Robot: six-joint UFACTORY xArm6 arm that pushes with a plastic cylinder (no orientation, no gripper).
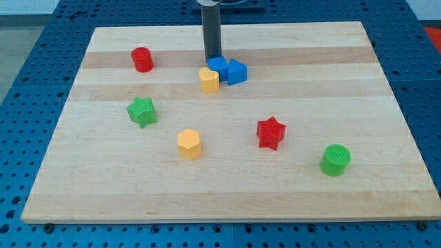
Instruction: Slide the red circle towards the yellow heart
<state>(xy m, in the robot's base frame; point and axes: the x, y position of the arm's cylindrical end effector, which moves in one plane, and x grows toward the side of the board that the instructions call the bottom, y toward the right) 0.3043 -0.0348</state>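
The red circle (142, 59) is a short red cylinder at the upper left of the wooden board (227, 186). The yellow heart (209, 79) sits near the top centre, to the right of the red circle. It touches a blue cube just above it, and a blue triangle sits to the right of the cube. My tip (212, 57) stands at the top edge of the nearer blue block, just above the yellow heart and about a hundred pixels right of the red circle.
A green star (141, 111) lies at the left centre, a yellow hexagon (189, 143) below centre, a red star (271, 132) right of centre and a green circle (335, 160) at the lower right. Blue pegboard surrounds the board.
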